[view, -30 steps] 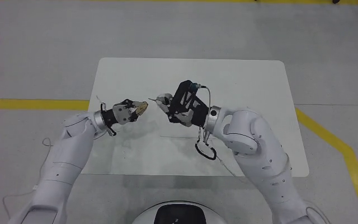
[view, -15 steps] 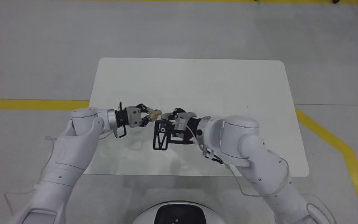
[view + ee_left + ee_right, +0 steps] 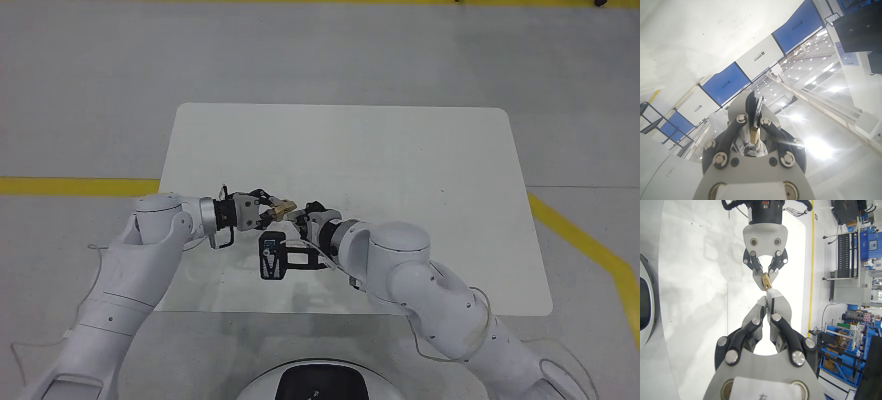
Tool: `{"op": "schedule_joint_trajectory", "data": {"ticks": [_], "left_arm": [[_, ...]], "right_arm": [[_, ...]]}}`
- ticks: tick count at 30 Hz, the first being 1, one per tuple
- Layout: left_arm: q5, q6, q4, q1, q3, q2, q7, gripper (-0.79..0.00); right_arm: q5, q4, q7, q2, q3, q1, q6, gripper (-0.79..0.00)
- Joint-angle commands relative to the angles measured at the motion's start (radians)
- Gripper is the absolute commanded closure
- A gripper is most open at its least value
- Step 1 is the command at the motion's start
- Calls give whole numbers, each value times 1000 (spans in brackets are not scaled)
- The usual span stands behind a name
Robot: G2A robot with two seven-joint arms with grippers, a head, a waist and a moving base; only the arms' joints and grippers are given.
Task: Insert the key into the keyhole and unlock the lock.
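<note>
My left gripper (image 3: 268, 207) is shut on a small brass padlock (image 3: 282, 208) and holds it above the white table's (image 3: 400, 150) front left part. In the left wrist view the padlock (image 3: 753, 135) sits between the fingers, with its silver shackle sticking out. My right gripper (image 3: 303, 217) faces it tip to tip. In the right wrist view my right gripper (image 3: 767, 299) is shut on the key (image 3: 769, 307), a thin metal edge mostly hidden by the fingers. Its tip meets the keyhole end of the padlock (image 3: 766, 281), which is pinched in my left gripper (image 3: 765, 283).
A yellow floor line (image 3: 70, 186) runs past both sides of the table. Blue racks and metal frames (image 3: 853, 279) stand in the room beyond the table edge.
My left gripper carried the padlock right, toward the table's middle. My right arm swung down and left, rolled over, and brought its fingertips up against the padlock.
</note>
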Motion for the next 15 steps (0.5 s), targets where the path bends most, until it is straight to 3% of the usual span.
{"op": "schedule_joint_trajectory", "data": {"ticks": [1, 15], "left_arm": [[-5, -2, 4, -1, 7, 0, -1, 0], [-8, -4, 17, -8, 18, 9, -4, 0]], "right_arm": [[8, 3, 5, -1, -1, 3, -5, 0], [2, 33, 35, -10, -41, 34, -12, 0]]}}
